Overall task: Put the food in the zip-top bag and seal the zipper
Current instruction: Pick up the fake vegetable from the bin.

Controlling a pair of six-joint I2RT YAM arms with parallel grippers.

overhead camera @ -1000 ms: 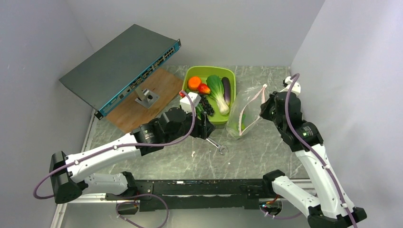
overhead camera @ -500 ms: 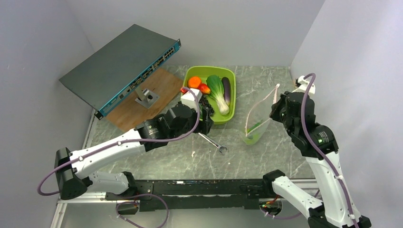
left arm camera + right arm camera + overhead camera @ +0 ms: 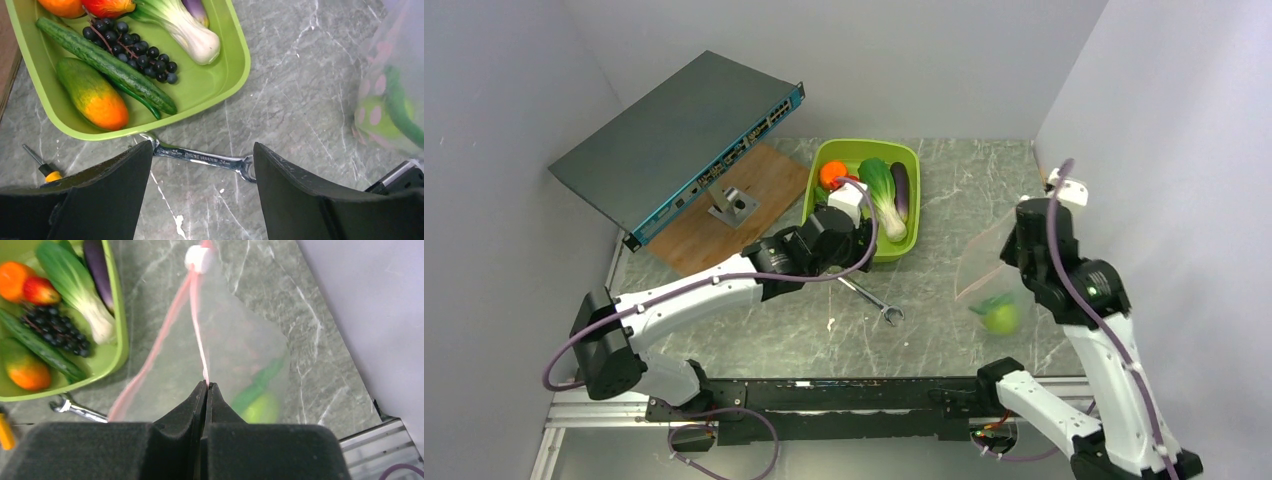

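Top view: the zip-top bag hangs off our right arm at the table's right side, well apart from the lime-green tub. The round green fruit sits in its bottom.

Left wrist view: our left gripper is spread wide and empty over the wrench, just outside the tub's rim. The next pick looks like the cucumber, so we'd reach past the rim, straddle it across its width and avoid the grapes touching it.

Right wrist view: our right gripper is pinched tight on the pink zipper, one lip only, so the mouth gapes. The bag's blurry. There's something long and green beside the fruit, but we can't tell what. We'd hold that lip high and steady.
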